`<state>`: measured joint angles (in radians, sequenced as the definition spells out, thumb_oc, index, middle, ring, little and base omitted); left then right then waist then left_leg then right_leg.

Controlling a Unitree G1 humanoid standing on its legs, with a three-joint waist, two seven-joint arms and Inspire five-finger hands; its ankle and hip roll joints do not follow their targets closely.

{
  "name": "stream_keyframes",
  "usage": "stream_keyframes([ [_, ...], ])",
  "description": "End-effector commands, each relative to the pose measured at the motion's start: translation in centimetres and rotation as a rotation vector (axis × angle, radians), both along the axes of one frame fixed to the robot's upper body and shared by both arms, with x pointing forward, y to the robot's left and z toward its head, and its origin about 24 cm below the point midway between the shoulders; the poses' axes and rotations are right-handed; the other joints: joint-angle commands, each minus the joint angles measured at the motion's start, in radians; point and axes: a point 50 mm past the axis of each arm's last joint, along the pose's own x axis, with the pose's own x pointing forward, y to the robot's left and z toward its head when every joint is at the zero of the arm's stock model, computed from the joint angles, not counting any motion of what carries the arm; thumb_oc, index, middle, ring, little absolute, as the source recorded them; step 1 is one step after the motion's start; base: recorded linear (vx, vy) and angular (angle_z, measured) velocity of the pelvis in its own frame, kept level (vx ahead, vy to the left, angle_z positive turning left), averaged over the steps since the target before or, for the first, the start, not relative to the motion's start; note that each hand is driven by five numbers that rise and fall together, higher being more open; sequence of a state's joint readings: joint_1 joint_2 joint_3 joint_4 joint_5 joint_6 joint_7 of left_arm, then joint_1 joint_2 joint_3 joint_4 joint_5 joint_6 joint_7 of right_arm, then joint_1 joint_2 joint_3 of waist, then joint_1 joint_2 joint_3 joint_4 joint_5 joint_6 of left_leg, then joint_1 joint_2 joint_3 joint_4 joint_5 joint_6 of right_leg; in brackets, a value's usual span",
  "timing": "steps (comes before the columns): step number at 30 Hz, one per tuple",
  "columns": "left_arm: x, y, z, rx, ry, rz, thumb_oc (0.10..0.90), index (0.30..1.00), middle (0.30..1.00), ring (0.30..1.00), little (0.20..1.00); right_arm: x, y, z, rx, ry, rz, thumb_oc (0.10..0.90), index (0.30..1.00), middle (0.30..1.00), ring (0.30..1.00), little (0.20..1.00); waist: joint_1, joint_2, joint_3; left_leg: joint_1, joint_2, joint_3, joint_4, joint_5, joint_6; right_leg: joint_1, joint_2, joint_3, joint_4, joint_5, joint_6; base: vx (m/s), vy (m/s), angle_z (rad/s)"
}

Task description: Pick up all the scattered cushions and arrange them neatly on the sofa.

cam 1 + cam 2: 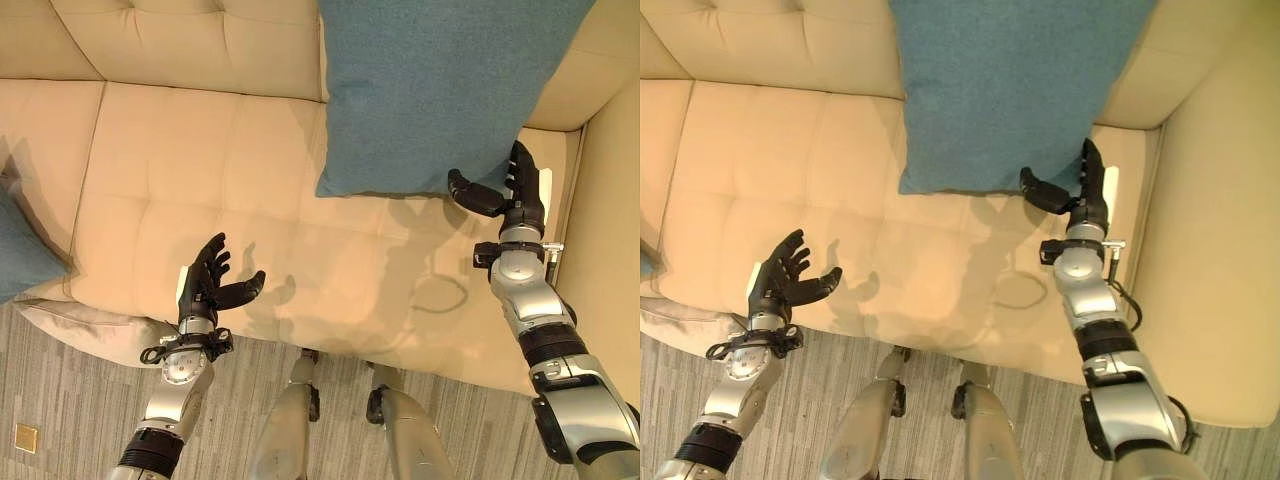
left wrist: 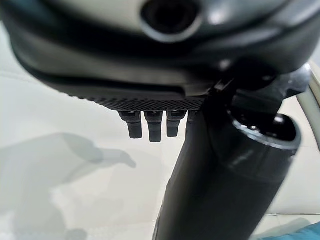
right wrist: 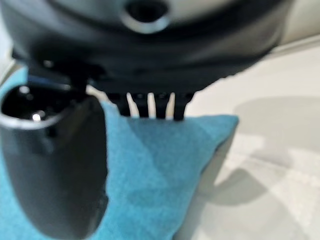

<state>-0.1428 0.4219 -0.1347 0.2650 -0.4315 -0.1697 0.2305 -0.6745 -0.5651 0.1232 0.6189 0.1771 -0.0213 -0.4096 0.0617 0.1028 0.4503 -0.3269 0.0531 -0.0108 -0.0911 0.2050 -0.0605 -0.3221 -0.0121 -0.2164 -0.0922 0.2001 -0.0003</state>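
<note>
A large blue cushion (image 1: 440, 90) stands propped against the backrest of the cream sofa (image 1: 200, 170), toward the robot's right end of the seat, its lower edge resting on the seat surface. The right hand (image 1: 515, 190) is at the cushion's lower right corner with fingers straight and the thumb spread toward the fabric; the right wrist view shows the fingers extended over the blue cloth rather than wrapped round it, so the hand is judged released, not gripping. Whether the fingertips actually touch the corner cannot be settled from these views, since the cushion edge hides the contact. The posture suits a final nudge or steadying touch: the cushion leans upright as a placed cushion should, and the hand stands where it could square the corner against the sofa's arm. The left hand (image 1: 208, 285) is held above the front edge of the seat, well apart from the cushion, fingers spread and relaxed, holding nothing. At the robot's far left a second blue cushion (image 1: 22, 245) shows partly at the seat's end, and a beige cushion (image 1: 85, 325) lies below the seat's front edge, seemingly on the grey floor (image 1: 70, 410). On this evidence the beige cushion is not yet arranged, and the task is judged incomplete.
</note>
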Motion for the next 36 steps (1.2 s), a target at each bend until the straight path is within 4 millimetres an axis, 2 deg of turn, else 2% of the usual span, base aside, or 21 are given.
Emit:
stream_keyframes([
  [1,-1.1,0.6,0.1,0.025,-0.047,-0.019,0.8,0.9,0.9,0.9,0.9,-1.6,0.0,-1.8,-0.135,0.008,0.06,0.8,0.9,0.9,0.9,0.9,-0.008,-0.051,-0.192,0.03,-0.027,0.049,0.004,-0.107,-0.019,0.058,-0.008,0.015,0.005,-0.204,0.081,0.04,0.002,0.06],
  [5,-2.6,0.8,-2.3,0.047,0.063,-0.044,0.8,0.9,0.9,0.9,0.9,-3.9,-2.2,-4.6,-0.201,0.115,0.026,0.8,0.9,0.9,0.9,0.9,-0.022,-0.066,-0.206,0.078,-0.029,0.048,0.004,-0.121,-0.013,0.108,-0.011,0.009,0.005,-0.214,0.085,0.04,0.008,0.07],
  [7,-4.3,1.4,-4.8,0.07,0.181,-0.032,0.8,0.9,0.9,0.9,0.9,-6.1,-3.6,-6.8,-0.209,0.2,0.019,0.8,0.9,0.9,0.9,0.9,-0.041,-0.075,-0.221,0.121,-0.029,0.052,0.004,-0.134,-0.007,0.153,-0.013,0.005,0.005,-0.222,0.088,0.0,0.0,0.0],
  [8,-4.3,1.4,-4.8,0.07,0.181,-0.032,0.8,0.9,0.9,0.9,0.9,-6.1,-3.6,-6.8,-0.209,0.2,0.019,0.8,0.9,0.9,0.9,0.9,-0.041,-0.076,-0.224,0.116,-0.029,0.051,0.004,-0.13,-0.006,0.149,-0.014,0.004,0.005,-0.219,0.088,0.01,0.037,0.03],
  [9,-5.1,1.5,-6.1,0.059,0.24,-0.019,0.8,0.9,0.9,0.9,0.9,-6.9,-3.9,-7.8,-0.189,0.23,0.022,0.8,0.9,0.9,0.9,0.9,-0.047,-0.078,-0.228,0.136,-0.028,0.053,0.004,-0.138,-0.006,0.168,-0.014,0.004,0.005,-0.225,0.089,0.01,0.03,0.0],
  [15,-9.4,1.7,-12.0,0.049,0.542,0.027,0.8,0.9,0.9,0.9,0.9,-11.4,-3.1,-14.7,-0.068,0.453,0.058,0.8,0.9,0.9,0.9,0.9,-0.074,-0.091,-0.279,0.227,-0.026,0.064,0.004,-0.164,0.006,0.256,-0.012,0.015,0.005,-0.235,0.089,0.01,0.023,-0.04],
  [16,-10.9,1.8,-13.7,0.071,0.643,0.041,0.8,0.9,0.9,0.9,0.9,-12.9,-2.8,-17.0,-0.035,0.539,0.057,0.8,0.9,0.9,0.9,0.9,-0.079,-0.095,-0.299,0.258,-0.024,0.067,0.004,-0.172,0.009,0.285,-0.008,0.021,0.01,-0.244,0.086,0.03,0.0,-0.08],
  [18,-11.7,1.8,-14.5,0.084,0.691,0.047,0.8,0.9,0.9,0.9,0.9,-13.8,-2.8,-18.0,-0.014,0.578,0.051,0.8,0.9,0.9,0.9,0.9,-0.08,-0.096,-0.308,0.274,-0.023,0.067,0.004,-0.175,0.009,0.299,-0.007,0.026,0.012,-0.249,0.085,0.02,-0.005,-0.04],
  [20,-13.7,1.9,-16.2,0.054,0.801,0.086,0.8,0.9,0.9,0.9,0.9,-15.4,-2.5,-20.0,0.02,0.661,0.038,0.8,0.9,0.9,0.9,0.9,-0.081,-0.102,-0.326,0.298,-0.022,0.068,0.004,-0.181,0.01,0.325,-0.004,0.03,0.013,-0.256,0.082,0.03,-0.049,-0.04],
  [21,-15.6,2.2,-17.6,0.02,0.895,0.14,0.8,0.9,0.9,0.9,0.9,-16.8,-2.2,-21.7,0.044,0.743,0.029,0.8,0.9,0.9,0.9,0.9,-0.08,-0.106,-0.341,0.316,-0.019,0.07,0.004,-0.184,0.008,0.345,-0.001,0.032,0.009,-0.263,0.08,0.03,-0.057,-0.05],
  [22,-15.6,2.2,-17.6,0.02,0.895,0.14,0.8,0.9,0.9,0.9,0.9,-16.8,-2.2,-21.7,0.044,0.743,0.029,0.8,0.9,0.9,0.9,0.9,-0.081,-0.106,-0.34,0.317,-0.019,0.07,0.004,-0.184,0.008,0.346,-0.001,0.032,0.009,-0.263,0.08,0.02,-0.097,-0.11],
  [23,-17.5,2.4,-18.6,0.002,0.982,0.187,0.8,0.9,0.9,0.9,0.9,-18.5,-1.7,-23.6,0.087,0.828,0.016,0.8,0.9,0.9,0.9,0.9,-0.079,-0.11,-0.351,0.326,-0.013,0.07,0.004,-0.182,0.005,0.361,0.004,0.035,0.006,-0.27,0.075,0.0,-0.056,-0.11],
  [24,-17.5,2.4,-18.6,0.002,0.981,0.188,0.8,0.9,0.9,0.9,0.9,-18.4,-1.7,-23.6,0.087,0.827,0.016,0.8,0.9,0.9,0.9,0.9,-0.079,-0.11,-0.35,0.326,-0.013,0.07,0.004,-0.182,0.005,0.362,0.004,0.035,0.006,-0.27,0.075,-0.04,-0.105,-0.07],
  [25,-18.8,2.5,-19.3,0.007,1.055,0.208,0.8,0.9,0.9,0.9,0.9,-19.4,-1.3,-24.8,0.149,0.875,-0.006,0.8,0.9,0.9,0.9,0.9,-0.079,-0.113,-0.347,0.325,-0.006,0.07,0.014,-0.175,-0.001,0.365,0.008,0.039,0.005,-0.275,0.07,-0.07,-0.073,0.02],
  [26,-19.1,2.6,-19.5,0.016,1.076,0.21,0.8,0.9,0.9,0.9,0.9,-19.7,-1.1,-25.2,0.167,0.894,-0.012,0.8,0.9,0.9,0.9,0.9,-0.078,-0.115,-0.343,0.32,-0.004,0.072,0.028,-0.175,-0.004,0.364,0.009,0.039,0.005,-0.276,0.067,-0.07,-0.073,0.05],
  [29,-19.0,2.7,-19.6,0.037,1.09,0.205,0.8,0.9,0.9,0.9,0.9,-20.3,-1.0,-25.9,0.204,0.927,-0.032,0.8,0.9,0.9,0.9,0.9,-0.076,-0.123,-0.329,0.28,0.0,0.072,0.104,-0.185,-0.009,0.359,0.003,0.033,0.005,-0.274,0.064,-0.18,-0.053,0.05],
  [30,-18.6,2.4,-19.6,0.042,1.093,0.202,0.8,0.9,0.9,0.9,0.9,-20.4,-0.9,-26.3,0.209,0.96,-0.043,0.8,0.9,0.9,0.9,0.9,-0.071,-0.137,-0.302,0.245,-0.016,0.074,0.19,-0.227,-0.008,0.347,-0.014,0.027,0.005,-0.258,0.06,-0.19,-0.02,0.15],
  [31,-18.6,2.4,-19.6,0.042,1.092,0.202,0.8,0.9,0.9,0.9,0.9,-20.4,-0.9,-26.3,0.209,0.959,-0.043,0.8,0.9,0.9,0.9,0.9,-0.072,-0.137,-0.301,0.243,-0.015,0.074,0.195,-0.23,-0.008,0.347,-0.014,0.027,0.005,-0.258,0.06,-0.27,-0.017,0.31],
  [34,-18.8,1.9,-19.9,0.041,1.112,0.192,0.8,0.9,0.9,0.9,0.9,-20.3,-0.9,-26.4,0.181,0.986,-0.036,0.8,0.9,0.9,0.9,0.9,-0.075,-0.154,-0.296,0.267,-0.051,0.061,0.309,-0.317,0.006,0.33,-0.032,0.021,0.005,-0.231,0.061,-0.19,0.029,0.22],
  [35,-18.9,1.5,-20.1,0.04,1.117,0.178,0.8,0.9,0.9,0.9,0.9,-20.6,-1.1,-26.7,0.168,1.013,-0.045,0.8,0.9,0.9,0.9,0.9,-0.086,-0.147,-0.308,0.309,-0.055,0.071,0.319,-0.348,0.014,0.315,-0.031,0.015,0.005,-0.222,0.064,-0.15,0.066,0.06],
  [36,-18.9,1.5,-20.0,0.04,1.117,0.178,0.8,0.9,0.9,0.9,0.9,-20.6,-1.1,-26.7,0.169,1.013,-0.045,0.8,0.9,0.9,0.9,0.9,-0.088,-0.149,-0.31,0.306,-0.057,0.07,0.317,-0.345,0.014,0.312,-0.033,0.014,0.005,-0.221,0.065,-0.17,0.107,-0.1],
])
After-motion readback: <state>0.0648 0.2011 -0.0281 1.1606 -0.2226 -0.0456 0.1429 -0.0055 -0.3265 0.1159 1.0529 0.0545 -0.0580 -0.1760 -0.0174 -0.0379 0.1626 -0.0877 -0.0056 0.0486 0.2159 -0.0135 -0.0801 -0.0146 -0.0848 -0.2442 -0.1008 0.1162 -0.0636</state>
